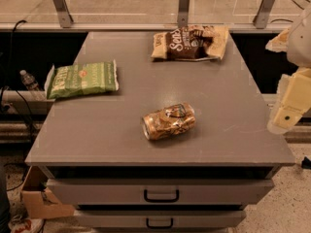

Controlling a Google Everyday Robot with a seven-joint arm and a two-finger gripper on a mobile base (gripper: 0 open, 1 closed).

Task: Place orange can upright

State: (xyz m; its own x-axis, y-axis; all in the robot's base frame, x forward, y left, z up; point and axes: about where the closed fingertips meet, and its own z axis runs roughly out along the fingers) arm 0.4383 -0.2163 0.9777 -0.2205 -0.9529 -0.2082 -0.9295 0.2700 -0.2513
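The orange can (168, 121) lies on its side near the front middle of the grey table top (233, 130). Its silver top faces left toward the front edge, and its orange-gold body carries dark and white markings. My gripper (290, 108) is at the right edge of the view, off the table's right side and to the right of the can. It is well apart from the can, with nothing seen in it.
A green chip bag (82, 79) lies at the table's left edge. A brown and tan snack bag (190, 43) lies at the back. Two drawers (160, 194) sit under the front edge. A cardboard box (41, 203) stands on the floor at left.
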